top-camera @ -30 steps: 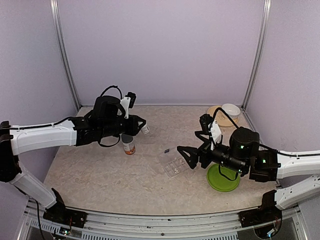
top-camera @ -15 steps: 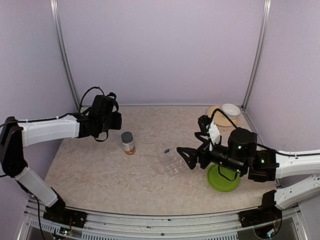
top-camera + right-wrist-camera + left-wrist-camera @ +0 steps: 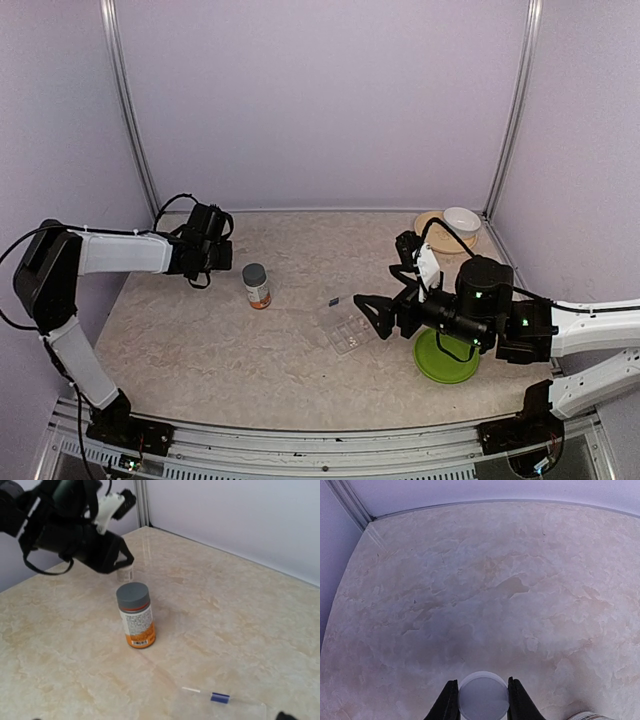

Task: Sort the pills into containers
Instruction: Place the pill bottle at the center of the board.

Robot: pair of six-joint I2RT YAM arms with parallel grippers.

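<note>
The clear flat pill organiser (image 3: 345,326) lies mid-table; its small dark mark (image 3: 220,698) appears low in the right wrist view. My right gripper (image 3: 368,312) hovers open at the organiser's right edge with nothing between its fingers. At the far left, my left gripper (image 3: 482,682) is shut on a small white round container (image 3: 483,698), which also shows under the black wrist (image 3: 127,573). An amber bottle with a grey cap (image 3: 257,286) stands upright between the arms, apart from both grippers. No pills are in view.
A green plate (image 3: 447,362) lies under my right arm. A white bowl (image 3: 461,219) sits on a tan disc (image 3: 430,222) in the back right corner. Walls close the left, back and right sides.
My left arm has pulled back to the left, away from the amber bottle, with the white container still in its grip. The right arm has not moved.
</note>
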